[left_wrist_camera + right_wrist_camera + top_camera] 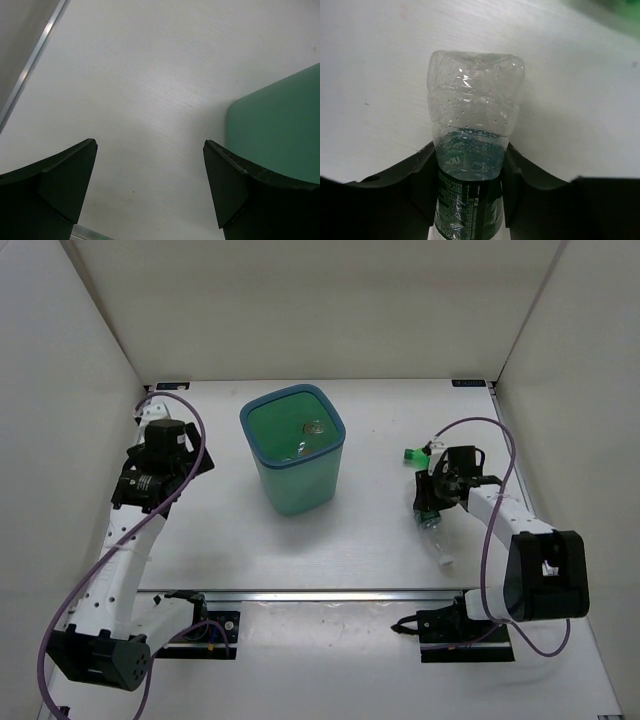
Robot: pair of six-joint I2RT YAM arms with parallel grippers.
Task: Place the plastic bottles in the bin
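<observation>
Because the clear bottle (472, 100) lies on its side on the table (230, 550), the right gripper (470, 152) sits low over it. Its fingers (417, 177) press both flanks at the labelled waist, clamped on it as far as the wrist view shows. A mid-body grip rather than the neck likely keeps it from swinging on the carry. Bottle is right of the bin (300, 490), well apart from it, and looks to be resting on the table, not lifted. Base points away from the wrist camera, white cap (447, 562) toward the near edge. Thin crumply clear plastic, droplets on the inner wall, bluish tint just above the dark green label (465, 200). Light and soft, so it could dent or slip under squeeze. Green bottle (413, 454) lies just beyond the gripper, near but apart, next in line I'd guess. Left gripper (150, 144) hangs beside the bin's left wall, jaws wide apart, nothing between them. Probably parked out of the way, since both loose bottles I can see are on the right. Bin stands upright mid-table, top open; something round and clearish shows inside, likely a bottle already in, too small to be sure. Step in hand: grasp made, lift and carry to the bin not yet done.
</observation>
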